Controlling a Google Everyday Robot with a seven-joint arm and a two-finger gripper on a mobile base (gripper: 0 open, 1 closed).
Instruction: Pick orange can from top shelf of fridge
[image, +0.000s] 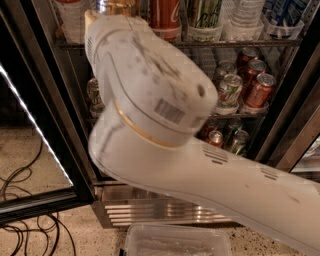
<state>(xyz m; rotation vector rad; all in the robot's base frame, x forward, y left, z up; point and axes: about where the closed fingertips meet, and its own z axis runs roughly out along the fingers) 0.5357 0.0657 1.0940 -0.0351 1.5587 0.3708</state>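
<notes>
My gripper holds the orange can in front of the left of the fridge's top shelf; only its golden lower part shows above my arm. A red cola can and a green-and-white can stand to its right. My white arm fills the middle of the view, and its far end rises to the shelf just below the orange can. The gripper itself is mostly hidden. The fridge has a steel frame and a dark interior.
Red and green cans stand on the lower rack, with more below. The open glass door is at the left. The ribbed steel grille runs along the base. A clear plastic bin and cables lie on the floor.
</notes>
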